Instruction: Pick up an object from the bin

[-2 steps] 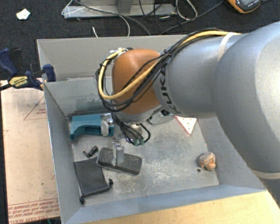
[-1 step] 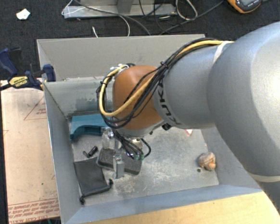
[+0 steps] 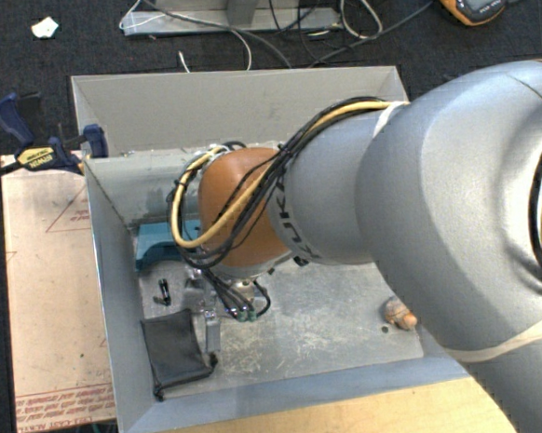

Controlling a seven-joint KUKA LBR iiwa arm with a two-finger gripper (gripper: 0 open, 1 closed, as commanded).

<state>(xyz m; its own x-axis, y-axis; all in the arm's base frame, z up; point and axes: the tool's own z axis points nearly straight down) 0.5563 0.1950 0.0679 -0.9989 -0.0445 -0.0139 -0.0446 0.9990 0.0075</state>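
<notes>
My gripper (image 3: pixel 211 330) hangs below the orange wrist cover over the left part of the bin floor. Its tip stands right at the upper right edge of a flat black pouch-like thing (image 3: pixel 174 351) that lies in the bin's front left corner; whether they touch I cannot tell. A small black clip-like piece (image 3: pixel 163 291) lies just left of the gripper. Behind it, against the left wall, rests a blue plastic thing (image 3: pixel 156 241), partly hidden by the wrist.
A small tan and brown lump (image 3: pixel 401 315) lies on the bin floor at the right, close to the arm's large grey link. The arm and its cables cover the bin's middle and back right.
</notes>
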